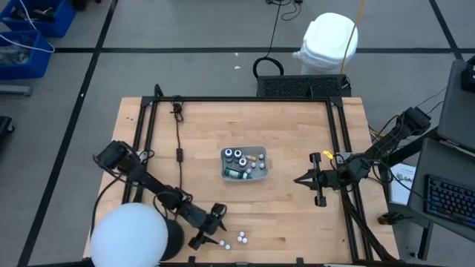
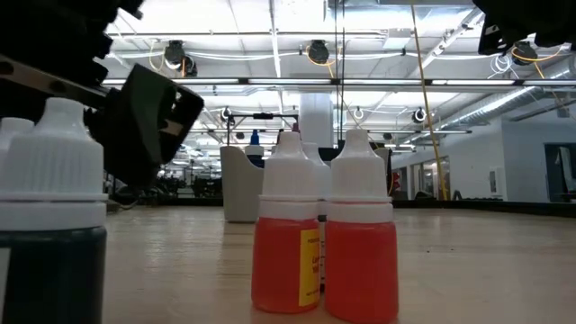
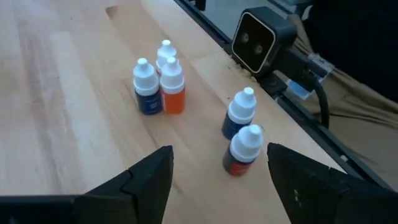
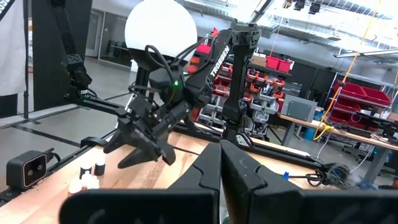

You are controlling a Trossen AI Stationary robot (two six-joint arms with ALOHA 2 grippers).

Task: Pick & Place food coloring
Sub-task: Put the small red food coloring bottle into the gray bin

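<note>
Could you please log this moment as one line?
left gripper: open above loose food coloring bottles | right gripper: shut, waiting beside tray

Matt wood table (image 1: 200, 141), glossy plastic food coloring bottles (image 3: 173, 87)

Wooden table (image 1: 297, 215): tray (image 1: 261, 169), loose bottles (image 1: 234, 240)

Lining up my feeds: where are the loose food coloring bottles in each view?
High: loose bottles at the table front edge, beside the left gripper.
Low: close up, centre.
Left wrist: just ahead of its open fingers.
Right wrist: far off, beside the left gripper.
Shared landmark: the left gripper.
</note>
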